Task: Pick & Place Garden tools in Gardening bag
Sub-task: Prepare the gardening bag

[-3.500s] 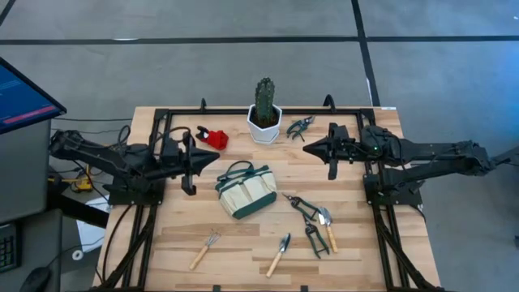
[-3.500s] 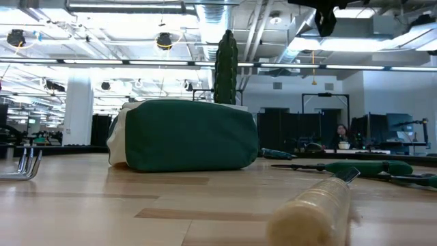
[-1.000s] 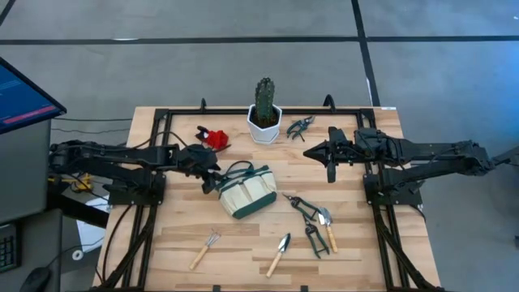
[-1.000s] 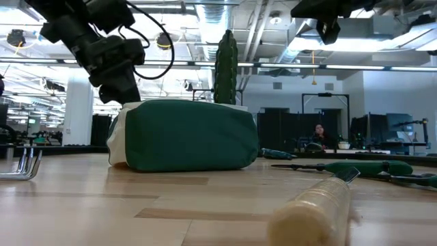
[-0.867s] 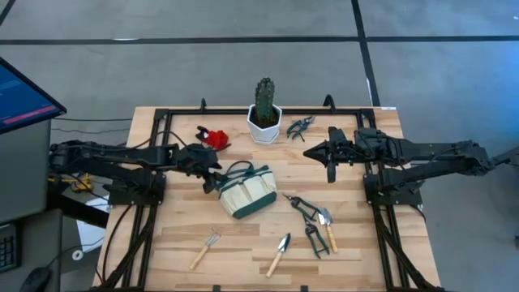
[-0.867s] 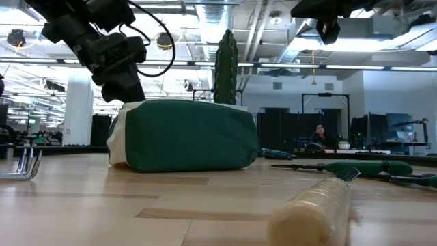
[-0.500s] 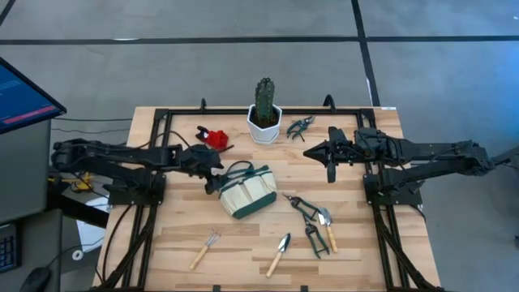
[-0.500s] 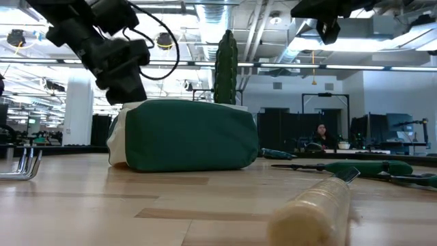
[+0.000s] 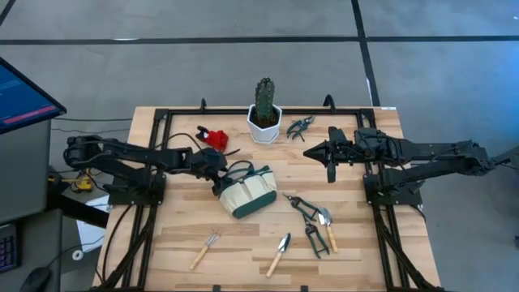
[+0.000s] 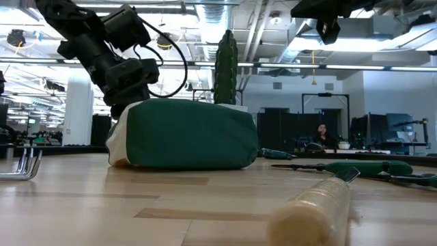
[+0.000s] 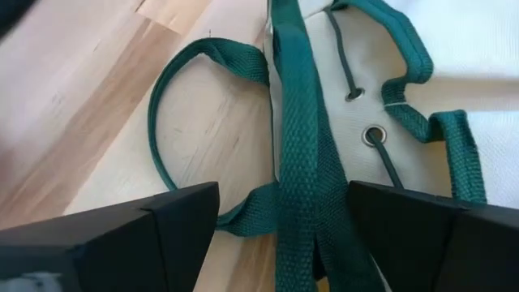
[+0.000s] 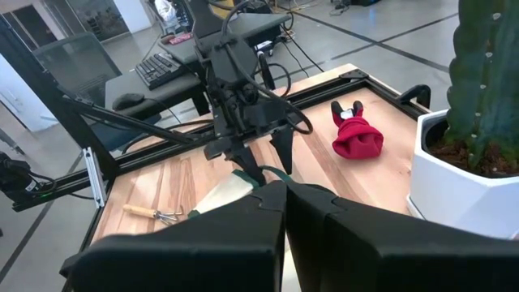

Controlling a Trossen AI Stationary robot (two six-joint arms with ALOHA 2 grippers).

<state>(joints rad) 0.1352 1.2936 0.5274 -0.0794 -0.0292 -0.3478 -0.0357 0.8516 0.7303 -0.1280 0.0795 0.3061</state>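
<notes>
Left gripper (image 9: 220,179) spread wide over the bag (image 9: 248,193) strap (image 11: 304,186). Centre, then pinch 1 strap only. Right gripper (image 9: 329,156) clenched, empty.

The left pincer (image 9: 220,173) stands open at the gardening bag (image 9: 248,193), straddling one of its loop handles (image 11: 300,174). The bag lies directly beyond this pincer on the surface (image 9: 178,235). The red cloth-like piece (image 9: 213,138) lies just behind the pincer, the cactus (image 9: 264,111) farther behind and to its right. Well past the bag from it lie shears (image 9: 306,217) and a trowel (image 9: 328,229). The fork (image 9: 204,249) and another trowel (image 9: 279,254) lie before it. The right pincer (image 9: 326,152) hangs shut, well to its right, near small shears (image 9: 300,126).
</notes>
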